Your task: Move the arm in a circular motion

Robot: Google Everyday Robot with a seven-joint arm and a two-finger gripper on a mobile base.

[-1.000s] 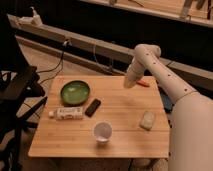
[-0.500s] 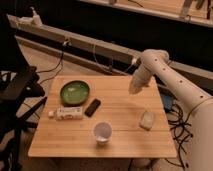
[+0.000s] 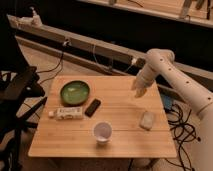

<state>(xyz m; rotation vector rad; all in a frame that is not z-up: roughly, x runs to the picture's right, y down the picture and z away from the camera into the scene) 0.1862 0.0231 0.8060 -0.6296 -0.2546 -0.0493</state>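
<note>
The cream-white jointed arm (image 3: 175,80) comes in from the right, bends at a rounded elbow (image 3: 160,57) and points down over the back right part of the wooden table (image 3: 120,140). Its gripper (image 3: 139,91) hangs at the tapered tip, well above the tabletop and behind a pale sponge-like block (image 3: 147,120). It holds nothing that I can see.
On the table are a green bowl (image 3: 75,92), a dark flat device (image 3: 92,107), a white tube (image 3: 66,113) and a white paper cup (image 3: 102,132). A dark chair (image 3: 17,90) stands to the left. Rails and cables run behind the table.
The arm's tip has swung rightward and toward the table's front; the elbow has moved right.
</note>
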